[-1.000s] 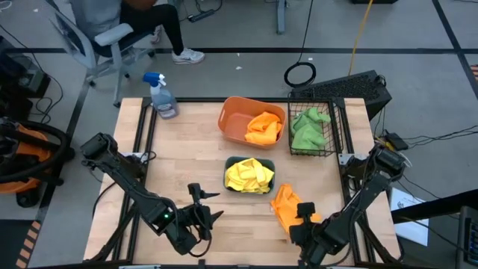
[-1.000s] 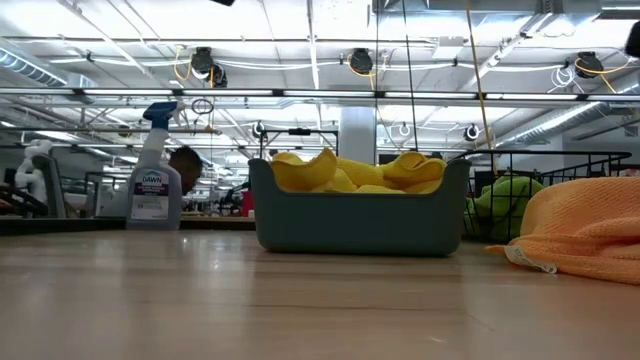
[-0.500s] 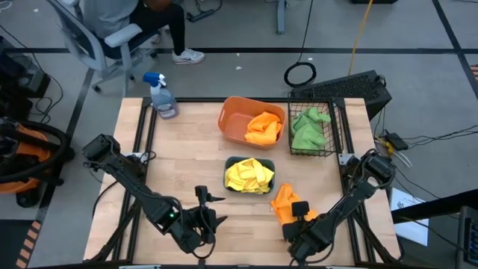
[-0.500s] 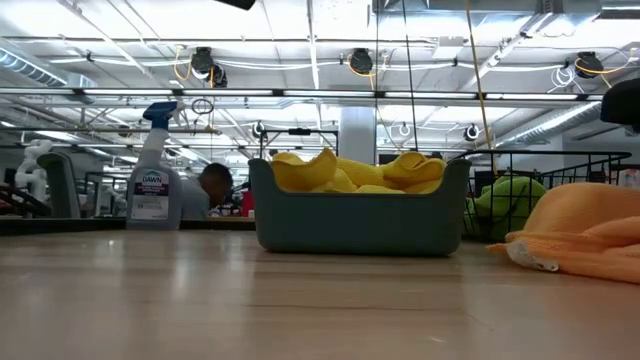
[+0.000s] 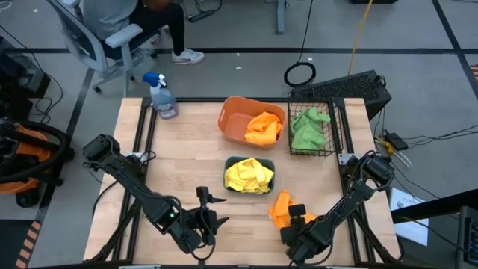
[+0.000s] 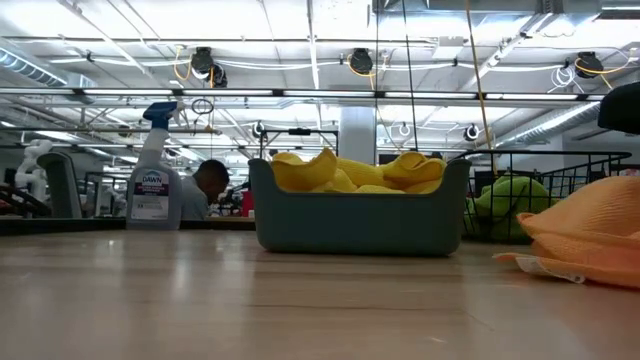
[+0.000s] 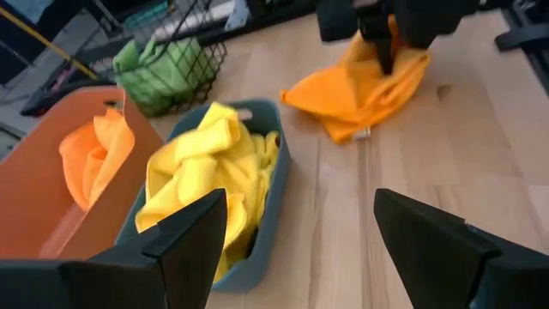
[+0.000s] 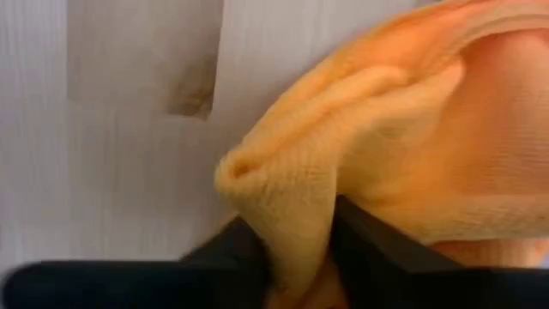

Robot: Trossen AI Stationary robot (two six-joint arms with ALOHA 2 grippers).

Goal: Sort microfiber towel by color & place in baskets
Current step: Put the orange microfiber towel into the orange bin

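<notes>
Pinching the loose orange towel (image 5: 281, 208) at the near desk (image 5: 187, 164) edge

The right tool (image 5: 297, 218) holds a fold of this towel between narrow fingers (image 8: 369, 245), probably to lift it toward the orange tub (image 5: 239, 114) farther back, where an orange cloth already lies. The left tool (image 5: 205, 217) waits wide and empty beside. Between them and the tub, the teal tray (image 5: 230, 169) has yellow cloths; the far wire basket (image 5: 332, 131) has green.
</notes>
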